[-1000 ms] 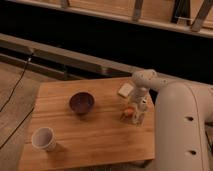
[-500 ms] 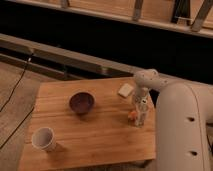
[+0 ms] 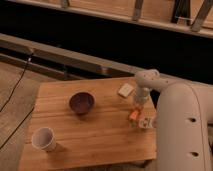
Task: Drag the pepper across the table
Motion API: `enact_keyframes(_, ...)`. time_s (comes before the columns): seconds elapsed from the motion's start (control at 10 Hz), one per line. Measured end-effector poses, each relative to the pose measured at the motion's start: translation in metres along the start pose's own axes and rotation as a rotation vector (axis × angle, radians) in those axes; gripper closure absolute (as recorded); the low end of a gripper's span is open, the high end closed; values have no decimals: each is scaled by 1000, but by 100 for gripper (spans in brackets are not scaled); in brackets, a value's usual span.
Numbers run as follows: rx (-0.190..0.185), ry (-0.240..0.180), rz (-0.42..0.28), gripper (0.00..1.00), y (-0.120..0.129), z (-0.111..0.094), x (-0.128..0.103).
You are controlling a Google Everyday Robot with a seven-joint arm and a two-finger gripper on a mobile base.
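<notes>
Orange pepper (image 3: pixel 132 115) at my gripper (image 3: pixel 137 119), right of centre on the table (image 3: pixel 100 135).
I cannot tell whether it is clamped on the pepper.

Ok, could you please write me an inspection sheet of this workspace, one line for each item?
Surface: wooden table, light-brown planks, no spill seen.
Job's things: pepper, small and orange, near the table edge beside the robot.
Clutter: dark bowl mid-table; white cup upright at the front corner; pale block behind the pepper.
Grippers: end effector lowered at the pepper; contact cannot be judged.
Cables: black cable on the floor beside the table.
Surroundings: long ledge against a dark background; white robot body at the table's side.
</notes>
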Motion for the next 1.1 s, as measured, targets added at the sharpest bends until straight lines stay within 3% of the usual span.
enact_keyframes(0.6, 30, -18, 13, 100, -15, -14, -13)
enact_keyframes(1.1, 77, -42, 53, 100, -53, -30, -33)
